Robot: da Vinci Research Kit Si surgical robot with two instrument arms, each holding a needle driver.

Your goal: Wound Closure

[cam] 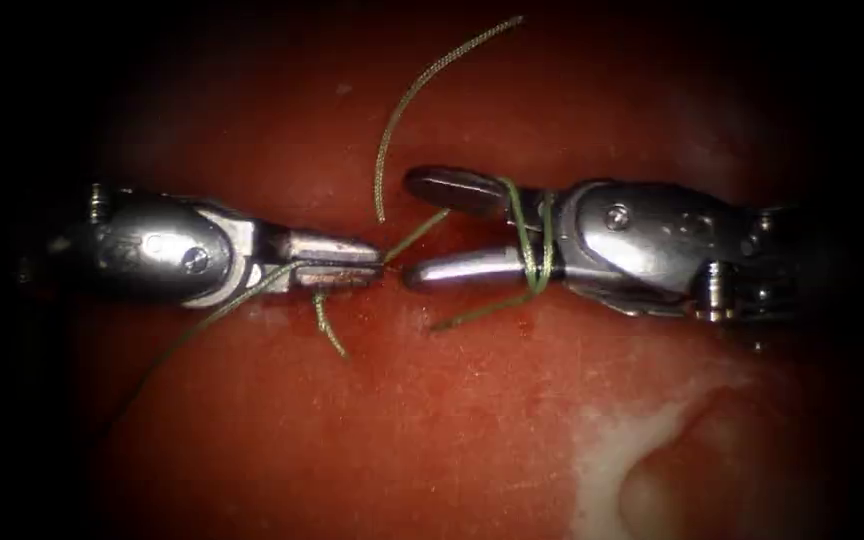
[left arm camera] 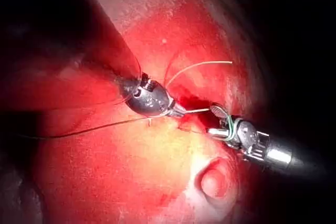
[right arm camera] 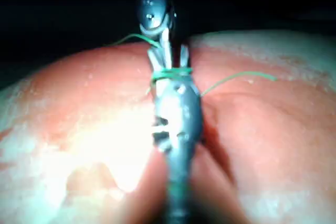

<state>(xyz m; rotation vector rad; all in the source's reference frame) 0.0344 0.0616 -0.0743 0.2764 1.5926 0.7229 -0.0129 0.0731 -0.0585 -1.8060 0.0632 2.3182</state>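
My left tool comes in from the left, its jaws shut on the green thread right at their tip, over the cut. Facing it, my right tool has its jaws open, holding nothing between them. The thread is wrapped in loops around both of its jaws near their base. In the left wrist view the left tool and the right tool meet tip to tip. The right wrist view has the loops around the right tool.
A long free strand rises from the cut toward the top. Another strand trails down and left under the left tool. A short thread end sticks out below the left jaws. Red fluid wets the tissue; a pale patch lies lower right.
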